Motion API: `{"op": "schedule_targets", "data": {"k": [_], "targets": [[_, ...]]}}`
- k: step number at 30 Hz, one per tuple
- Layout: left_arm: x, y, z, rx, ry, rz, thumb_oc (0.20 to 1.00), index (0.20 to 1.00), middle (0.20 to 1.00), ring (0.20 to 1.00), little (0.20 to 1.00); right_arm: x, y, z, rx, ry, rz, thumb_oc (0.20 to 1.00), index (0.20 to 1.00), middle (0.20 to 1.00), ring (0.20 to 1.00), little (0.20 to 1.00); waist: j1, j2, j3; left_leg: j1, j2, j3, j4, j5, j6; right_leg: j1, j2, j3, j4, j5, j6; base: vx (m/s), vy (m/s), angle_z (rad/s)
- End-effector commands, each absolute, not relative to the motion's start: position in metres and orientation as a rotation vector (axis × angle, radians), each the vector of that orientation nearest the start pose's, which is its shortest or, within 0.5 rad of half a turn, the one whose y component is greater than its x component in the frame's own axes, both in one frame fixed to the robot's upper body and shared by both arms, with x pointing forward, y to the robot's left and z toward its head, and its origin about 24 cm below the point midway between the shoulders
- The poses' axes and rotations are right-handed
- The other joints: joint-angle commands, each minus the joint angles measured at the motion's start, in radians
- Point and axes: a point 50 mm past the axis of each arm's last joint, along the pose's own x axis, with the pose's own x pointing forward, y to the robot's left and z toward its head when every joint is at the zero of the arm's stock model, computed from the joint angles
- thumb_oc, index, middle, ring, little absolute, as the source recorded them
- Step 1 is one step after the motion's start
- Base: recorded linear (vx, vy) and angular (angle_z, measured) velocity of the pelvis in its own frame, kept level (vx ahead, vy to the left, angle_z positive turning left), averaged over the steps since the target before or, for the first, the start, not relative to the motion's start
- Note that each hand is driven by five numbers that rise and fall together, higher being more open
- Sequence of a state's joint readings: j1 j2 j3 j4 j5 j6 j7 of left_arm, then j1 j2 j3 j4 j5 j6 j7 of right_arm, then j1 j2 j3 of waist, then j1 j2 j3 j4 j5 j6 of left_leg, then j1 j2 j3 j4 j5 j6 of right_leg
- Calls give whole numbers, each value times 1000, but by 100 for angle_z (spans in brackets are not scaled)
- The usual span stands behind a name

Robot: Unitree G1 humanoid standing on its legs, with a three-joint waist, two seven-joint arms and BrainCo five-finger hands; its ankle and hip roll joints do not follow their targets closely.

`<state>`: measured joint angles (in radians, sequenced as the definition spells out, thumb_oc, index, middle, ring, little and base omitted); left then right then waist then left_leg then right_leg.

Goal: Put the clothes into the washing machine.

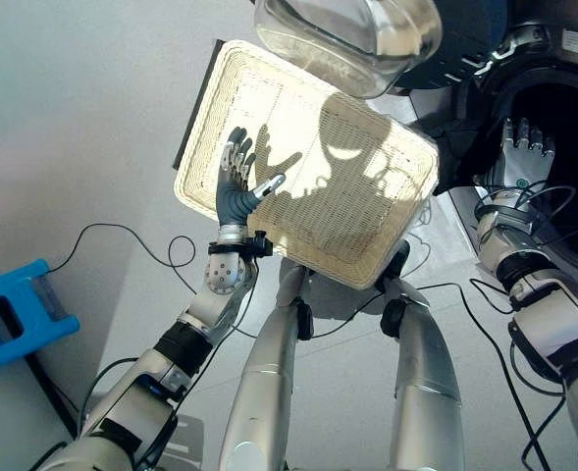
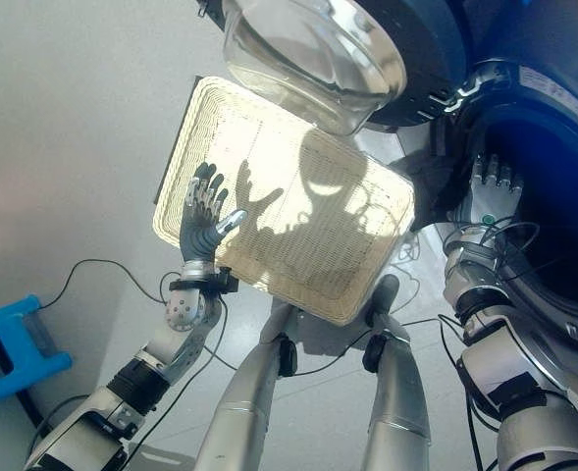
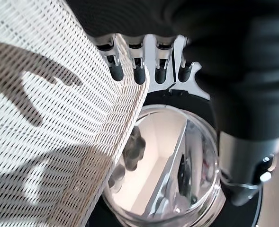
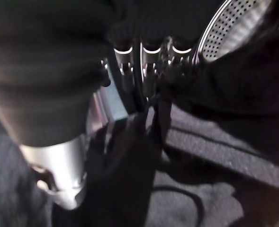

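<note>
Left eye view: the wicker basket (image 1: pixel 308 157) lay empty on a raised support, its weave bare. My left hand (image 1: pixel 237 182) hung over its near-left edge, fingers straight and spread, holding nothing. The washing machine door (image 1: pixel 352 34) stood swung open above the basket's far corner. At the right my right hand (image 1: pixel 520 157) was up at the mouth of the drum (image 1: pixel 553 128), fingers extended as far as I could read them. A dark garment (image 1: pixel 460 147) hung over the lip of the opening, just beside that hand.

Right eye view: same layout — basket empty, right hand (image 2: pixel 492 191) at the drum opening, dark cloth draped at the rim beside it.

Left wrist view: the left hand's fingers (image 3: pixel 138 71) pointed straight past the basket's mesh edge toward the glass door; nothing in the hand.

Right wrist view: the right hand's fingers (image 4: pixel 146 59) were among dark cloth, with the perforated drum wall (image 4: pixel 234 21) beyond. I could not tell whether they had hold of the cloth or merely pushed it.

Judgement: the task looked nearly done — nothing left in the basket. What remained was to get the hanging garment fully past the rim, then withdraw the hand.
</note>
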<state>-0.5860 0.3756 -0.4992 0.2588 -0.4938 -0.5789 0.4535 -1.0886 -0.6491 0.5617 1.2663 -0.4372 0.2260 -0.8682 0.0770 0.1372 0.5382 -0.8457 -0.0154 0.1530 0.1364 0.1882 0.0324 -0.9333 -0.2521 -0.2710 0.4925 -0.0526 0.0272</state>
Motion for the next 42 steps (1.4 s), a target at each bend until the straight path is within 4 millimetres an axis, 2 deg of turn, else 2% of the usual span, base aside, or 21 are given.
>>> {"op": "schedule_targets", "data": {"k": [1, 4, 7, 11, 17, 18, 21, 31, 42], "targets": [[306, 100, 182, -303, -756, -134, 1000, 1000, 1000, 1000, 1000, 367, -336, 229, -1541, -76, -1061, 1000, 1000, 1000, 1000, 1000, 9, 85, -18, -53, -38, 42, 165, -176, -47, -45, 0, -20, -100, 139, 112, -11, -3, 6], [304, 98, 185, -316, -764, -142, 1000, 1000, 1000, 1000, 1000, 367, -338, 233, -1515, -40, -1053, 1000, 1000, 1000, 1000, 1000, 14, 93, -18, -66, -38, 42, 164, -172, -50, -61, -6, -19, -100, 142, 113, -2, 0, 2], [300, 94, 189, -324, -774, -196, 1000, 1000, 1000, 1000, 1000, 369, -343, 235, -1456, 70, -998, 1000, 1000, 1000, 1000, 1000, 22, 109, -18, -93, -38, 42, 158, -163, -57, -94, -14, -15, -104, 152, 115, 0, 0, 0], [297, 88, 188, -309, -761, -272, 1000, 1000, 1000, 1000, 1000, 369, -349, 225, -1414, 210, -905, 1000, 1000, 1000, 1000, 1000, 25, 122, -18, -107, -34, 44, 147, -154, -61, -117, -16, -7, -104, 157, 112, -12, -9, 3], [292, 88, 192, -321, -787, -291, 1000, 1000, 1000, 1000, 1000, 364, -356, 224, -1323, 270, -965, 1000, 1000, 1000, 1000, 1000, 34, 134, -18, -111, -33, 48, 138, -148, -65, -126, -22, -11, -107, 160, 114, -5, -5, 2], [291, 88, 192, -322, -794, -291, 1000, 1000, 1000, 1000, 1000, 362, -358, 225, -1297, 266, -999, 200, 200, 200, 200, 200, 35, 137, -18, -110, -32, 48, 134, -146, -65, -127, -22, -11, -108, 161, 114, 0, 0, 0], [289, 90, 193, -325, -803, -293, 1000, 1000, 1000, 1000, 1000, 359, -362, 231, -1236, 236, -1053, 200, 200, 200, 200, 200, 37, 142, -18, -103, -33, 48, 134, -149, -69, -123, -23, -11, -107, 160, 115, 0, 0, 0], [284, 95, 197, -338, -827, -290, 1000, 1000, 1000, 1000, 1000, 347, -375, 237, -1233, 226, -1174, 200, 200, 200, 200, 200, 29, 130, -18, -70, -26, 49, 109, -147, -73, -92, -8, -18, -114, 154, 116, -14, -3, 0], [287, 102, 193, -337, -808, -254, 1000, 1000, 1000, 1000, 1000, 337, -387, 223, -1166, 250, -1217, 200, 200, 200, 200, 200, 15, 101, -18, -4, -16, 56, 105, -163, -67, -27, -1, -34, -109, 139, 111, 0, 0, 0]]}}
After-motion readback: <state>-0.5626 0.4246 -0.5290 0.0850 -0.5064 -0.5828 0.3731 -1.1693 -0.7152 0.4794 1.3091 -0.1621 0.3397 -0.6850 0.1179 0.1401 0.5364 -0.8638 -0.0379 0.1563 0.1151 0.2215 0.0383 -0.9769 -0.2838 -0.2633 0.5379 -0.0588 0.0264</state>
